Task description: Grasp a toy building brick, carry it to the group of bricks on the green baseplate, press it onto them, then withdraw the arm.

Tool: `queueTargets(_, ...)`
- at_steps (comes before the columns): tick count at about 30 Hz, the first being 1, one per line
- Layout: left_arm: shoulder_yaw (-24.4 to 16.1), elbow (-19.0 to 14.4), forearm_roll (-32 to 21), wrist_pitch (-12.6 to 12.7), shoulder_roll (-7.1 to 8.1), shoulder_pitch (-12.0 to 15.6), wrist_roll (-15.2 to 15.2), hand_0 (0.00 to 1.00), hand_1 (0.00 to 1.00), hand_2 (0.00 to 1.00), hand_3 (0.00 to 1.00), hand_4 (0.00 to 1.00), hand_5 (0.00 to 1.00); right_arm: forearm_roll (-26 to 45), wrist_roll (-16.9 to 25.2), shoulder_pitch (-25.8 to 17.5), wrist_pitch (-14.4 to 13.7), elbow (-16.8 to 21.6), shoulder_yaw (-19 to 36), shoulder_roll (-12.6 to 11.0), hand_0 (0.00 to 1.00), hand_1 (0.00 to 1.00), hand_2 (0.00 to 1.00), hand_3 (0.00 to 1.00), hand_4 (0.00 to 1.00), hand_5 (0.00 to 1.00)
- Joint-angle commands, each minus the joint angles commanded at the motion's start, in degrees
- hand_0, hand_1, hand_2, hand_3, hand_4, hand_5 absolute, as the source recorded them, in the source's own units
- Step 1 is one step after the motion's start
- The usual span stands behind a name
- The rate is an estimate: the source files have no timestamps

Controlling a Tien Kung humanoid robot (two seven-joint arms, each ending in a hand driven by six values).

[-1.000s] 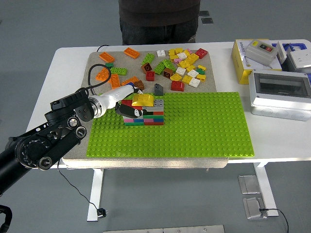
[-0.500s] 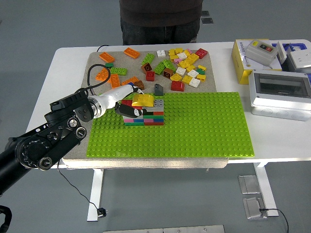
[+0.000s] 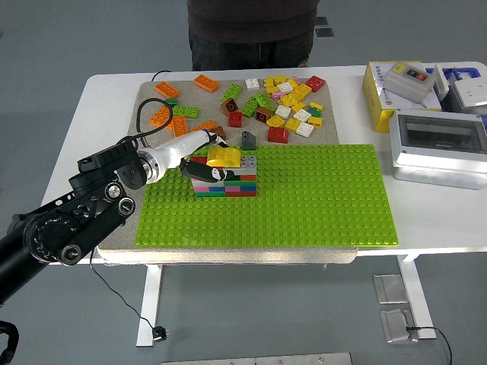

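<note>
A stack of mixed-colour bricks [image 3: 236, 182] stands at the far-left part of the green baseplate [image 3: 319, 198]. A yellow brick [image 3: 225, 156] lies on top of the stack, next to a grey brick [image 3: 247, 160]. My left hand [image 3: 207, 164] reaches in from the left, its fingers curled around the left side of the stack just under and beside the yellow brick. Whether the fingers still grip the yellow brick is hard to tell; they touch it. My right arm is out of view.
Several loose bricks [image 3: 281, 103] in orange, green, yellow, red and white lie on the grey mat [image 3: 327, 133] behind the baseplate. A person [image 3: 251, 30] stands at the far side. Boxes and a grey enclosure [image 3: 437, 148] sit at the right.
The left hand's fingertips have shifted slightly to the right at the stack; the yellow brick stays on top.
</note>
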Motion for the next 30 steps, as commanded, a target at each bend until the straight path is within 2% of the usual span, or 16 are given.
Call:
queueTargets(1, 0.0, 0.0, -0.1, -0.1, 0.0, 0.0, 0.0, 0.989, 0.985, 0.991, 0.798, 0.772, 0.431, -0.1, 0.0, 0.0, 0.0, 0.0, 0.0, 0.0, 0.771, 0.711, 0.748, 0.732, 0.534, 0.858)
queueTargets(6, -0.2, 0.0, -0.3, -0.3, -0.08, 0.1, -0.2, 0.989, 0.985, 0.991, 0.798, 0.772, 0.431, -0.3, 0.1, 0.0, 0.1, 0.0, 0.1, 0.0, 0.771, 0.711, 0.748, 0.732, 0.534, 0.858)
queueTargets(13, -0.7, -0.2, -0.5, -0.9, -0.06, 0.1, -0.5, 0.992, 0.988, 0.993, 0.798, 0.791, 0.455, -0.4, 0.1, 0.0, 0.0, 0.0, 0.0, -0.1, 0.771, 0.711, 0.749, 0.73, 0.525, 0.851)
queueTargets(25, -1.9, -0.5, -1.8, -1.4, 0.6, -1.2, -2.7, 0.997, 0.99, 0.997, 0.797, 0.824, 0.48, 0.0, 0.1, 0.2, 0.0, 0.0, -0.8, -0.2, 0.771, 0.711, 0.748, 0.727, 0.525, 0.851)
queueTargets(30, -3.7, -2.1, -1.0, -1.8, 1.06, -1.2, -2.3, 0.997, 0.99, 0.997, 0.797, 0.824, 0.48, -0.5, 0.1, 0.2, -0.1, 0.0, -0.4, -0.3, 0.771, 0.711, 0.748, 0.727, 0.525, 0.851)
